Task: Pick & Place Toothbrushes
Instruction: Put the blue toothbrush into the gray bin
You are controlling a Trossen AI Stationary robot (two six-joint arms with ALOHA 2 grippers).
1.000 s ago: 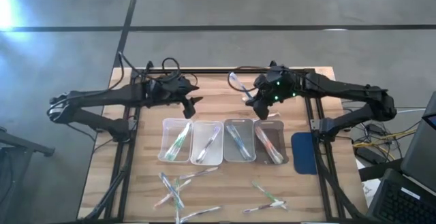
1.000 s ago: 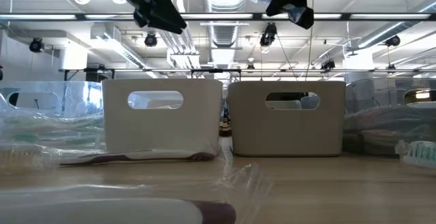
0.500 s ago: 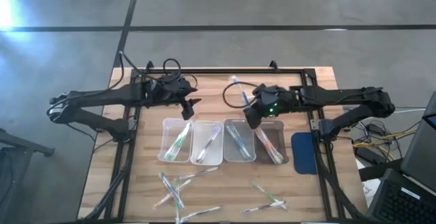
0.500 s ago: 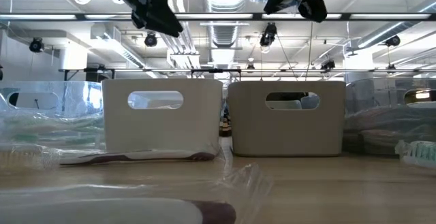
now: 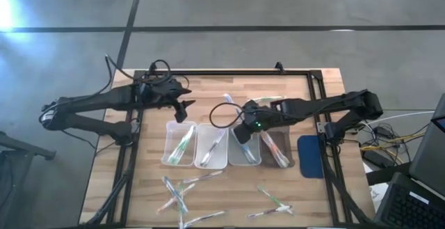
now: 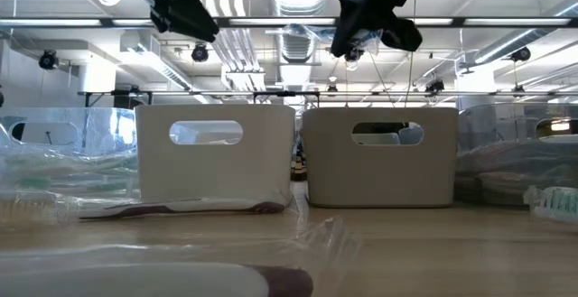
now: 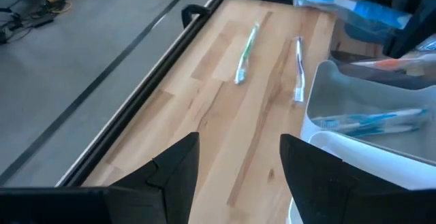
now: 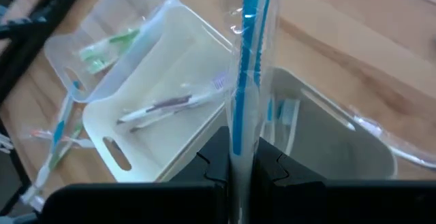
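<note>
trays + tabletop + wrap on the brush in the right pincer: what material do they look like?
Trays: translucent plastic, frosted look; the toothbrushes inside show through the walls.
Tabletop: pale wood, matte, with visible grain and plank seams; could be laminate.
Wrap on the blue toothbrush held in the shut right pincer: thin clear film, glossy and crinkled, the blue handle visible through it.

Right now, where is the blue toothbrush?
The blue toothbrush is held in the shut right gripper, above the trays near the table's middle, over the third tray from the left in the high view.
</note>
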